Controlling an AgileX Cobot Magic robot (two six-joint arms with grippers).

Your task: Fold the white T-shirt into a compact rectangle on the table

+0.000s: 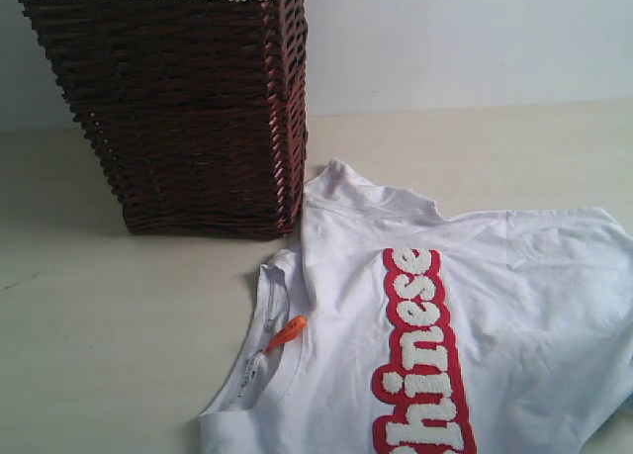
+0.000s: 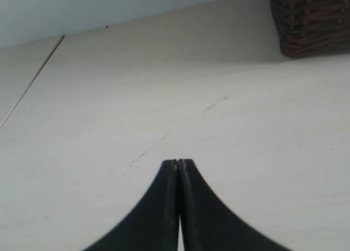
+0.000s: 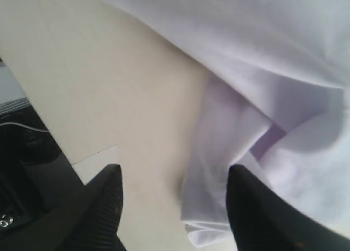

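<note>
— Exterior view: what's on the table (image 1: 119, 355)?
— Wicker basket (image 1: 188, 118) at eleven o'clock; white T-shirt (image 1: 534, 306) spread at five o'clock (lettering up, orange neck tag (image 1: 288, 332) showing).
— And the robot?
— Its left gripper (image 2: 178, 162) is pinched together over bare table; right gripper (image 3: 175, 177) spread wide, a shirt fold lying between.

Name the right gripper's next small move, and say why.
Probably ease down and close on the shirt's edge. The right gripper is open, its fingers straddling a bunched fold of the white T-shirt lying on the table, and nothing is gripped yet. The left gripper is shut over bare tabletop, so it looks less ready.
</note>
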